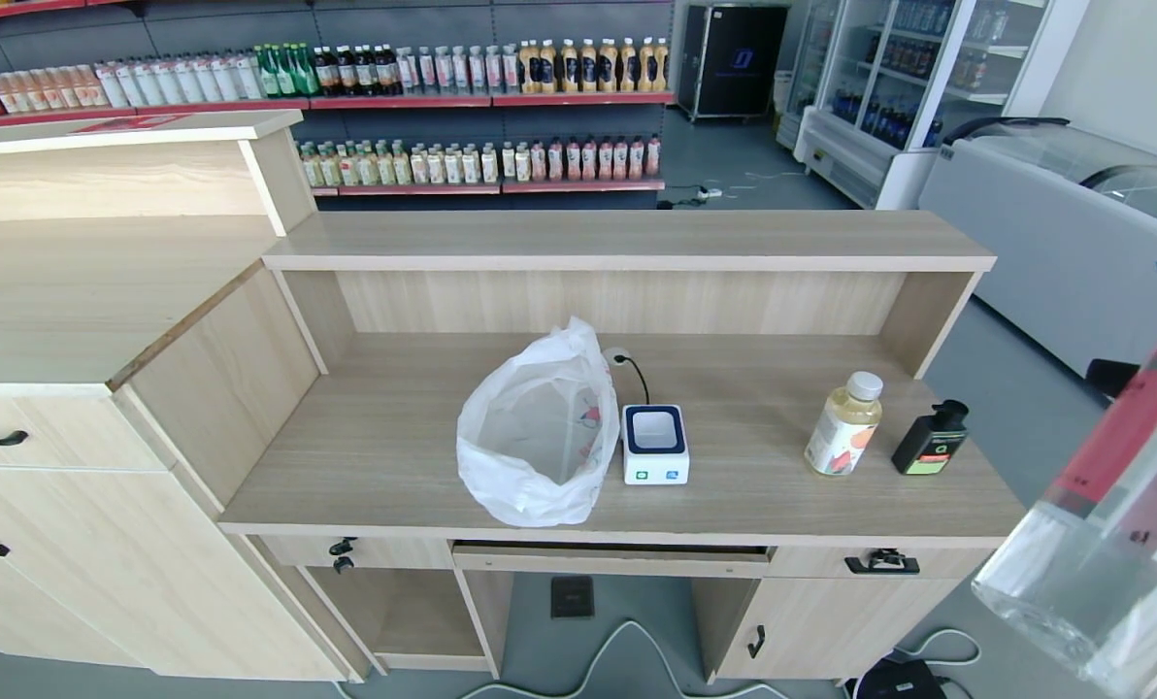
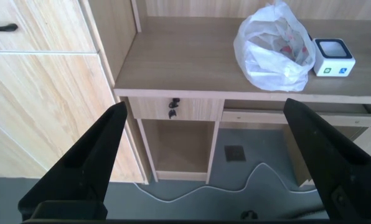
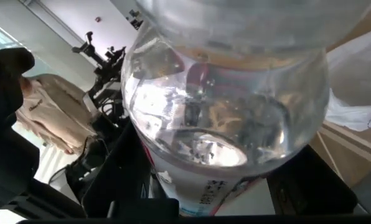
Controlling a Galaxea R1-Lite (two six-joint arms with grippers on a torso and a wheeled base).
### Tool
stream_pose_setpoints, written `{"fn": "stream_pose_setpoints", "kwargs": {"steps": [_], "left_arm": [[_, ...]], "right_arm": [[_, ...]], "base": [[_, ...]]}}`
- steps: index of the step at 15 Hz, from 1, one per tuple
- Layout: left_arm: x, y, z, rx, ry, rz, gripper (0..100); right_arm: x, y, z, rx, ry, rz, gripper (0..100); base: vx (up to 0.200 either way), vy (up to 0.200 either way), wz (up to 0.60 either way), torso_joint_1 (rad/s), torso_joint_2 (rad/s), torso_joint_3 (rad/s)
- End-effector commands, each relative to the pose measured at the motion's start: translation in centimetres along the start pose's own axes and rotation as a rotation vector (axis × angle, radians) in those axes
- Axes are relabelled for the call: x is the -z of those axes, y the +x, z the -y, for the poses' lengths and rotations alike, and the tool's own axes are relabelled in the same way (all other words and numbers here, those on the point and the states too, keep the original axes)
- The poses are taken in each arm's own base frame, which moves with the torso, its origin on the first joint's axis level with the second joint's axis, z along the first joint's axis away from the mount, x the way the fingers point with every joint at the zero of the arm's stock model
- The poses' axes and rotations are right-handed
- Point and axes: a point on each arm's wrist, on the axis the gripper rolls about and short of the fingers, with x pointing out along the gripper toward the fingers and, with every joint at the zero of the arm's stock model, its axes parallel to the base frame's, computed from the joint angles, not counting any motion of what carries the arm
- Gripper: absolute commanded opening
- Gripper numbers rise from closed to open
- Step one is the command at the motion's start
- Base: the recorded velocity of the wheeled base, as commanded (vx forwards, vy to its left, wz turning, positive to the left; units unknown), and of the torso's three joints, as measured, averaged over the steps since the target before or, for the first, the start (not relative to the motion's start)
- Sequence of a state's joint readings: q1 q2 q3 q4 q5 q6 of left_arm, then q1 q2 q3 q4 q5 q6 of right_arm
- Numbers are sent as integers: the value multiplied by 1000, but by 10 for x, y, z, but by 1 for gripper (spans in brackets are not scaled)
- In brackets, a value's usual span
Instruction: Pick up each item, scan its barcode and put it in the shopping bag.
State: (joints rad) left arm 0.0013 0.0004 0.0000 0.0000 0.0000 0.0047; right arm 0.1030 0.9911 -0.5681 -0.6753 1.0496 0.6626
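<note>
A clear water bottle (image 1: pixel 1112 524) with a red label hangs tilted in the air off the counter's right end, close to the head camera. My right gripper (image 3: pixel 220 186) is shut on it, and the bottle's rounded base (image 3: pixel 223 93) looms large in the right wrist view. A white shopping bag (image 1: pixel 535 437) (image 2: pixel 274 46) stands open mid-counter. Touching its right side is the white barcode scanner (image 1: pixel 654 443) (image 2: pixel 334 57). A yellow juice bottle (image 1: pixel 842 425) and a small black bottle (image 1: pixel 931 439) stand at the counter's right. My left gripper (image 2: pixel 205 106) is open and empty, raised before the counter's left front.
The wooden counter (image 1: pixel 394 456) has a raised back shelf (image 1: pixel 627 238) and side walls, with drawers and a cabinet below. A taller cabinet (image 1: pixel 74 291) adjoins on the left. Cables (image 1: pixel 627 650) lie on the floor underneath. Drink shelves and freezers stand behind.
</note>
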Motion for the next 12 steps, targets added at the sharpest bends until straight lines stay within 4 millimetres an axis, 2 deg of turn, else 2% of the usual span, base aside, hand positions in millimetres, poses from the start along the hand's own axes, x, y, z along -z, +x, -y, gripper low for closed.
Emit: {"fn": "stream_pose_setpoints", "kwargs": {"steps": [1, 7, 10, 12], "left_arm": [[0, 0, 0, 0, 0, 0, 100], [0, 0, 0, 0, 0, 0, 100], [0, 0, 0, 0, 0, 0, 100], [0, 0, 0, 0, 0, 0, 100]], "right_arm": [[-1, -1, -3, -6, -12, 6, 0], [-11, 11, 19, -16, -52, 24, 0], [-27, 15, 10, -100, 28, -8, 0], [-29, 18, 18, -103, 32, -20, 0]], "base": [[0, 0, 0, 0, 0, 0], [0, 0, 0, 0, 0, 0], [0, 0, 0, 0, 0, 0], [0, 0, 0, 0, 0, 0]]}}
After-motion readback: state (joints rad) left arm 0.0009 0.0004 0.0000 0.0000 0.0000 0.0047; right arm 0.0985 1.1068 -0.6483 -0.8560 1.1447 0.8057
